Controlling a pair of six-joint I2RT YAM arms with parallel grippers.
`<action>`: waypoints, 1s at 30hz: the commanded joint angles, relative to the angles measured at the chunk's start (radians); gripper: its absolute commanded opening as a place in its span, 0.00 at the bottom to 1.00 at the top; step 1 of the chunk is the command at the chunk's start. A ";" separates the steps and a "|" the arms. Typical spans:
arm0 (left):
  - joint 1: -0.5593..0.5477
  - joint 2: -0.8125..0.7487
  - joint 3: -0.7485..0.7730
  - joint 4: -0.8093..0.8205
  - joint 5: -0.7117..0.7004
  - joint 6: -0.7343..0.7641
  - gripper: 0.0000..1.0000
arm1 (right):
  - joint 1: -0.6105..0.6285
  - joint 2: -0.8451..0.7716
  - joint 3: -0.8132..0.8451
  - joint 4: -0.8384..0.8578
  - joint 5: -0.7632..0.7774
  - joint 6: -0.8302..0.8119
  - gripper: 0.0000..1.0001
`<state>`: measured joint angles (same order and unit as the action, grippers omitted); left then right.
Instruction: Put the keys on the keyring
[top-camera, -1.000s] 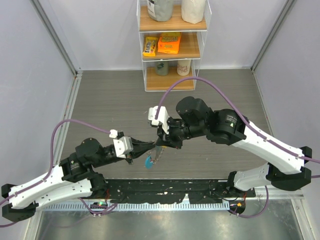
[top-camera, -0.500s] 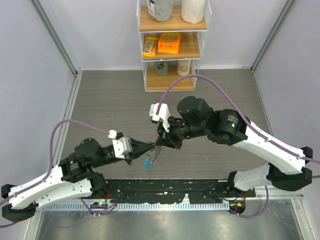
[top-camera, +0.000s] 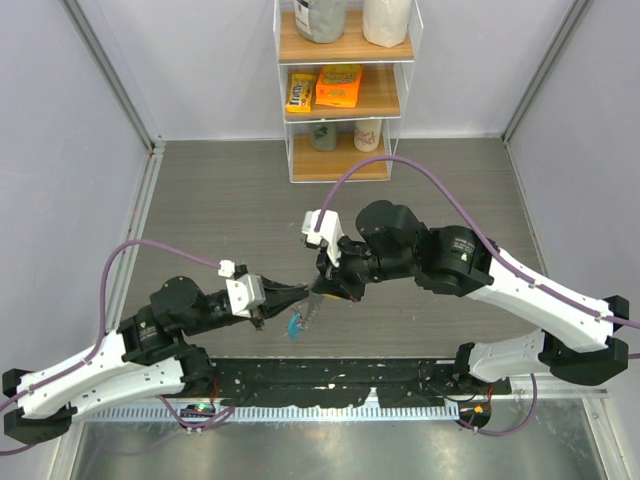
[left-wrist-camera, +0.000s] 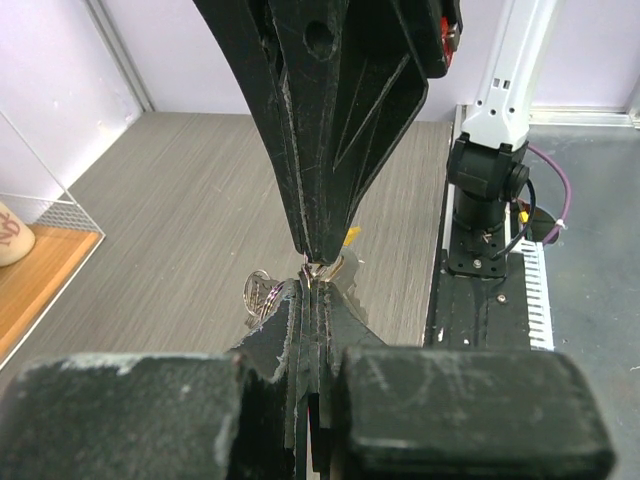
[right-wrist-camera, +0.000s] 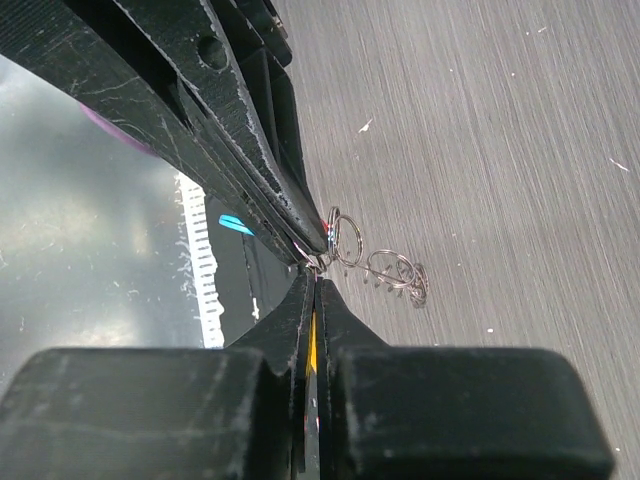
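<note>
Finds the blue tag (top-camera: 296, 325) of the keyring (right-wrist-camera: 388, 268) dangling nearest the bases, above the tabletop (top-camera: 220, 200). Finds the left claw (top-camera: 306, 294) closed, apparently pinching the keyring's wire, pointing away and rightward. Finds tip against tip: right claw (top-camera: 320, 289) just beyond, aimed back and leftward, closed on what looks like a yellow key (left-wrist-camera: 348, 236). Judges the right claw slanted down toward the level left one, so threading turns on a slight shift. Cannot tell whether the key is hooked on.
</note>
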<state>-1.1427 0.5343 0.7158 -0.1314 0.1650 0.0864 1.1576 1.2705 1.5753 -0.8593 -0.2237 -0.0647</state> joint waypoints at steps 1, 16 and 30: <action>-0.008 -0.026 0.027 0.099 0.090 -0.020 0.00 | -0.009 -0.040 -0.031 0.117 0.122 0.038 0.06; -0.008 -0.091 -0.024 0.208 0.151 -0.051 0.00 | -0.009 -0.187 -0.230 0.312 0.201 0.322 0.21; -0.009 -0.105 -0.044 0.322 0.219 -0.191 0.00 | -0.006 -0.353 -0.258 0.385 0.022 0.069 0.51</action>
<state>-1.1473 0.4335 0.6758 0.0639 0.3599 -0.0467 1.1481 0.9092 1.2518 -0.5293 -0.0929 0.1055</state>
